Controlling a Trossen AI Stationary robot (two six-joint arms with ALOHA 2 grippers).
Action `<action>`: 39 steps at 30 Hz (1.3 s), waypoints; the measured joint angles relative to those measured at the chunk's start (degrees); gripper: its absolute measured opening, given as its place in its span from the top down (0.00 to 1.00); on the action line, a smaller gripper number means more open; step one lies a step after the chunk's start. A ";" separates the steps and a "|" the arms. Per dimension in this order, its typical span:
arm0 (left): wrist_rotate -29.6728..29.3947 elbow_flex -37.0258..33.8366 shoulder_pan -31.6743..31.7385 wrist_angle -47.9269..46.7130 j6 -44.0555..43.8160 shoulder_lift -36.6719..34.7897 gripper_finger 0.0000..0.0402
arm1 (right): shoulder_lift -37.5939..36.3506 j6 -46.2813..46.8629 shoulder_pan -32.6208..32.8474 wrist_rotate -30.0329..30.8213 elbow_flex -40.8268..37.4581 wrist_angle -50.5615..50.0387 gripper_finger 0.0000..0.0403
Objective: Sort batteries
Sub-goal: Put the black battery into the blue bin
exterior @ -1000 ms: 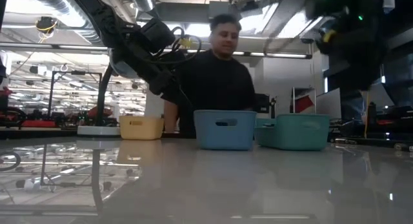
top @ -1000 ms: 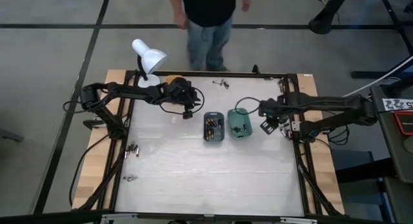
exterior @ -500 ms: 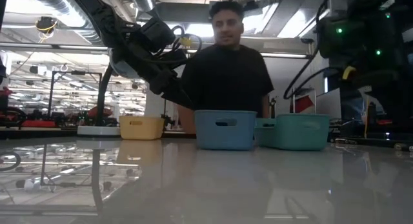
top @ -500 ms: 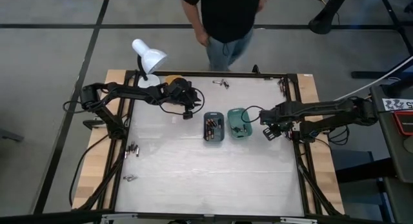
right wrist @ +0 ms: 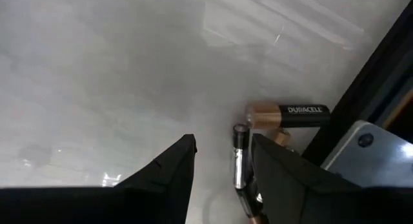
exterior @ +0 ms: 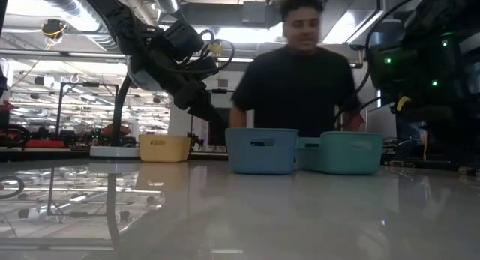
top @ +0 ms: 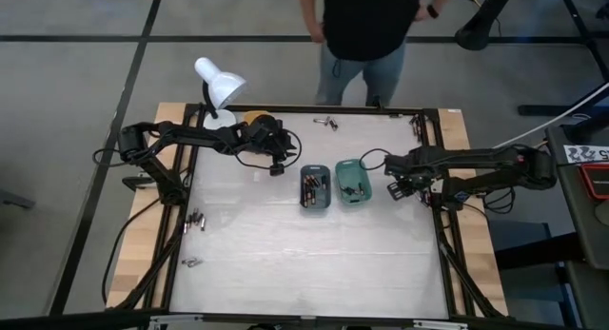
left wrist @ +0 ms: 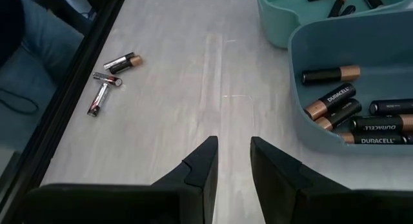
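Both grippers empty and partly open: sorting part done, strays left

Right gripper [right wrist: 222, 169] hovers with parted fingers over a black-and-copper Duracell battery [right wrist: 288, 113] and a slimmer silvery one [right wrist: 240, 156] by the table's frame, gripping nothing; left gripper [left wrist: 233, 162] waits, fingers slightly apart, holding nothing, beside the blue tray [left wrist: 298, 88]. Judging by the trays, several Duracell cells [left wrist: 330, 101] already lie in the blue one and a few dark cells in the teal tray [top: 351, 182]; loose batteries [left wrist: 110, 79] remain near the far edge and at the left rim [top: 196, 219]. Since a second ago, the right arm has drawn away from the teal tray and the person [top: 366, 26] has stepped along the far side.
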 joint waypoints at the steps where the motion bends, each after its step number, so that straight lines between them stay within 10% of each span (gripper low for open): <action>1: 0.00 0.00 0.00 0.02 -0.01 0.00 0.80 | 0.00 0.00 -0.66 -0.06 -0.57 0.58 0.62; 39: 0.00 0.00 0.00 0.02 0.45 0.00 0.80 | 0.69 -2.96 -2.74 -3.51 -1.28 6.88 0.62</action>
